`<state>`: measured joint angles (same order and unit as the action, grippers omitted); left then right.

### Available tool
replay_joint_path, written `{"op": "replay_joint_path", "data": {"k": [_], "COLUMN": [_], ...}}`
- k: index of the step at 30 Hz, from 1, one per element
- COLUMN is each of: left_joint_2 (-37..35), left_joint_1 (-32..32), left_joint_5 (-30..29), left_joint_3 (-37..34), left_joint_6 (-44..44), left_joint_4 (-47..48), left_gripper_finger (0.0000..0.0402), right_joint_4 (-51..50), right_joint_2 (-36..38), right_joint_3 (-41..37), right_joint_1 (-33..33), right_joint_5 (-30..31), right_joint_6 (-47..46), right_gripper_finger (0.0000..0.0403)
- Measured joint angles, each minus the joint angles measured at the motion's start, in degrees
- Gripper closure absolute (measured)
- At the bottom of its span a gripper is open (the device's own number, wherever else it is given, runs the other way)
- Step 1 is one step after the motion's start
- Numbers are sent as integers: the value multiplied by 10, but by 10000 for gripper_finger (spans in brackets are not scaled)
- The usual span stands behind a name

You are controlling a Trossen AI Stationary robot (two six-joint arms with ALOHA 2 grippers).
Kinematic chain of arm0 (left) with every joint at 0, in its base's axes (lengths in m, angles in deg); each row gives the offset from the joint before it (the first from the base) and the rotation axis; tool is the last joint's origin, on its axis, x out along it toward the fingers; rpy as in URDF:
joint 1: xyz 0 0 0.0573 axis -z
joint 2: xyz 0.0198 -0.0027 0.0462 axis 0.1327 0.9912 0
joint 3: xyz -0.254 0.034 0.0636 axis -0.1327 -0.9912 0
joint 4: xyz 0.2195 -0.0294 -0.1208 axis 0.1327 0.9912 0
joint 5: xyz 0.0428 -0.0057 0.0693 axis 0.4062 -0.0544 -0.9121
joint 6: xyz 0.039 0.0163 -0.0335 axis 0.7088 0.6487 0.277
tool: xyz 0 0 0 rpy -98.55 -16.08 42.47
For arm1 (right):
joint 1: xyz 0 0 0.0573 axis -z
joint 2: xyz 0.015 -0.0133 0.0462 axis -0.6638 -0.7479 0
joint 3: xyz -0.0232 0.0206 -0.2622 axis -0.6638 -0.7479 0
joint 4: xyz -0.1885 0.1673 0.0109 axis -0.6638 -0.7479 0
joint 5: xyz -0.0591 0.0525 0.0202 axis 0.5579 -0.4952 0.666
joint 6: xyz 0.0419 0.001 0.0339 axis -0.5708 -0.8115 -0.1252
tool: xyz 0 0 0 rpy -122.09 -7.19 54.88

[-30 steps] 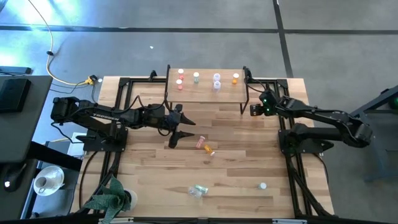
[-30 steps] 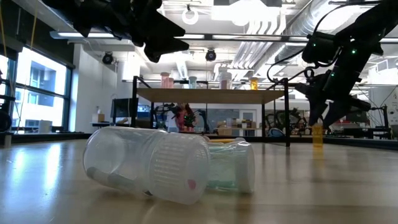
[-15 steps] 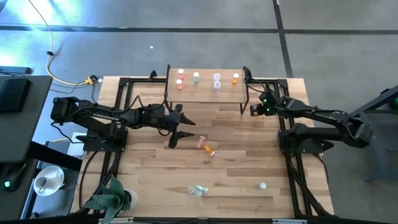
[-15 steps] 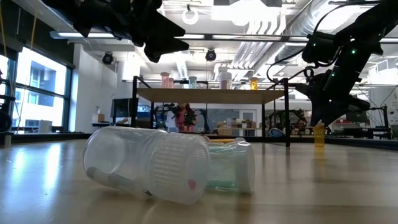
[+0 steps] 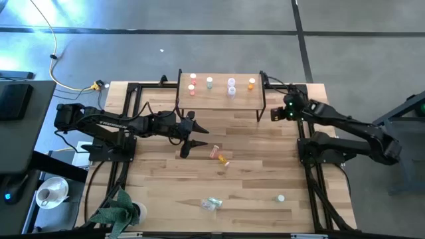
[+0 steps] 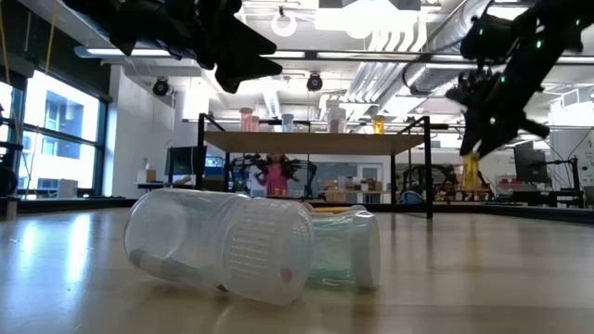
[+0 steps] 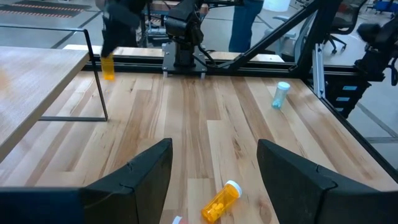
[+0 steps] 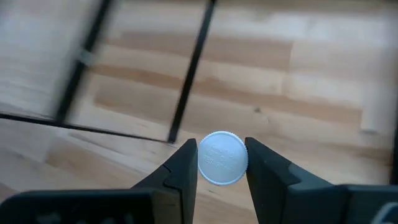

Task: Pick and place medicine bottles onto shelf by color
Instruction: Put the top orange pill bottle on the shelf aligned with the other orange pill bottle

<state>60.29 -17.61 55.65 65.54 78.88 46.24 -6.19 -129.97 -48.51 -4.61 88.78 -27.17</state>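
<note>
The shelf (image 5: 219, 99) stands at the table's far edge with several white-capped bottles upright on it: two red (image 5: 192, 83), a pale green (image 5: 209, 82), two clear (image 5: 231, 86) and an orange (image 5: 252, 83). Just right of the shelf, my right gripper (image 5: 274, 114) is shut on an orange bottle (image 6: 471, 173), which also shows in the left wrist view (image 7: 107, 67). My left gripper (image 5: 189, 143) hovers open above the table's middle. Below it a red-pink bottle (image 5: 214, 153) and an orange bottle (image 7: 221, 200) lie on their sides. My right gripper pinches the orange bottle between its two fingers at the top, the white cap (image 8: 208, 158) sitting between the fingertips. The fingers slant down from the table's right side. The bottle hangs upright below them, its bottom (image 6: 471, 186) clear of the table.
A clear bottle (image 6: 223, 243) and a pale green one (image 6: 345, 246) lie side by side near the front edge. Another small bottle (image 5: 281, 198) stands at the near right. The shelf's black legs (image 8: 186, 81) stand close to my right gripper. A potted plant (image 5: 119, 211) sits at the near-left corner.
My right gripper has risen with the orange bottle, which stood on the table a second ago and now hangs clear of it. My left arm has kept still.
</note>
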Motion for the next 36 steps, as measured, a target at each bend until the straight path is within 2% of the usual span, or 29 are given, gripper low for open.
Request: {"op": "replay_joint_path", "data": {"k": [8, 18, 26, 36], "left_joint_2": [0, 0, 0, 0], "left_joint_1": [0, 0, 0, 0], "left_joint_5": [0, 0, 0, 0], "left_joint_3": [0, 0, 0, 0], "left_joint_6": [0, 0, 0, 0], "left_joint_4": [0, 7, 9, 13], "left_gripper_finger": [179, 179, 179, 179], "right_joint_4": [-74, -92, -92, -89], "right_joint_2": [17, -32, -127, -234], "right_joint_3": [126, 292, 374, 396], "right_joint_1": [-32, -38, -38, -50], "right_joint_5": [55, 101, 91, 32], "right_joint_6": [-2, 28, 50, 68], "right_gripper_finger": [304, 304, 304, 304]}}
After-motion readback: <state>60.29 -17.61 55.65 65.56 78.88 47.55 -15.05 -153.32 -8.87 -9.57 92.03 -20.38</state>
